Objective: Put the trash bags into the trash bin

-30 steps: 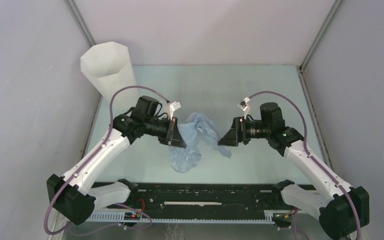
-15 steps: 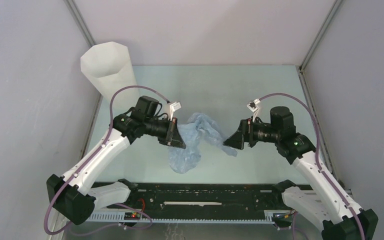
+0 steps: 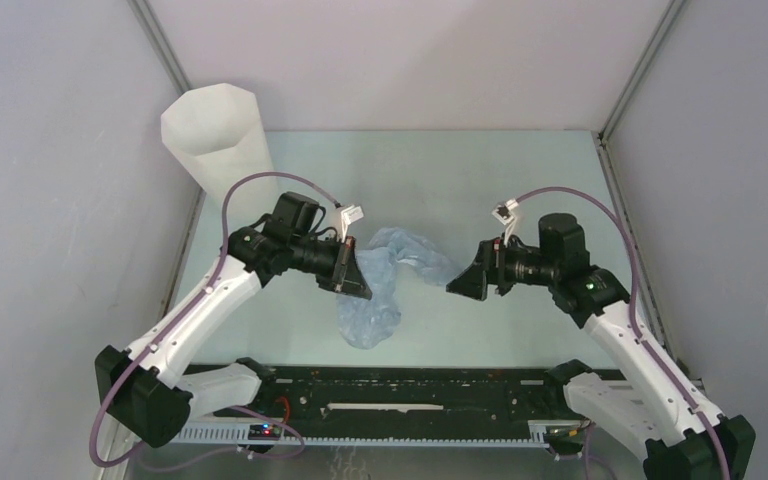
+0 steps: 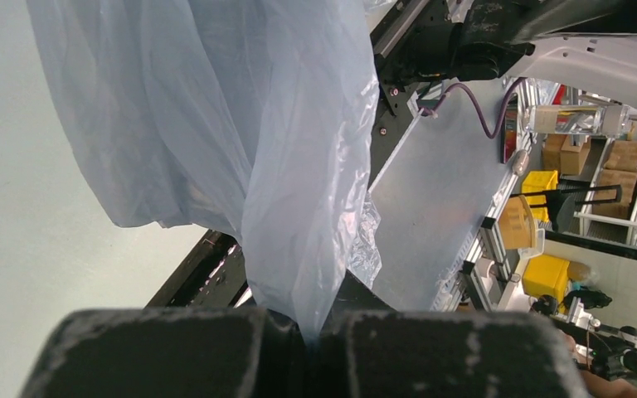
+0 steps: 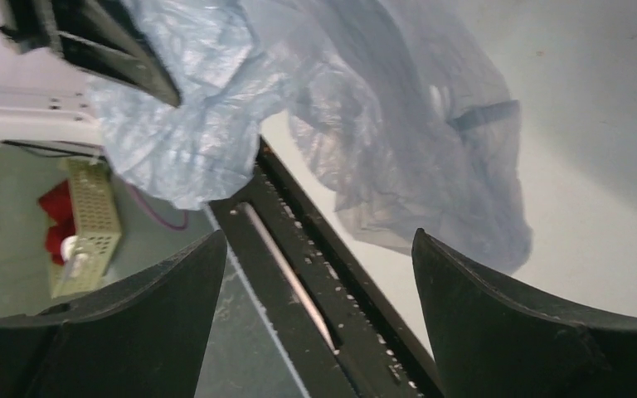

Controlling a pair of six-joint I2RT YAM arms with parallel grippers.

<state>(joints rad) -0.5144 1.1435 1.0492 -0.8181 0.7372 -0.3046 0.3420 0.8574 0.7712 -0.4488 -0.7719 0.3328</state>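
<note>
Trash bag (image 3: 392,275) at table (image 3: 520,180) centre, we see left gripper (image 3: 358,285) clenched on its 9 o'clock edge, right gripper (image 3: 453,287) released, drawn back toward 3 o'clock, trash bin (image 3: 215,130) unmoved at 10 o'clock.

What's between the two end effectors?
The trash bag, pinched by the left end effector, fills the gap toward the open right end effector; top view shows it.

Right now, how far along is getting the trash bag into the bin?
Done: the trash bag is caught, pinched in the left gripper with jaws shut. In hand: the bag drapes between the arms; the right gripper faces it, jaws open, holding nothing. Left: the trash bin stands apart at the far left corner, so carrying the bag there and dropping it in remains.
</note>
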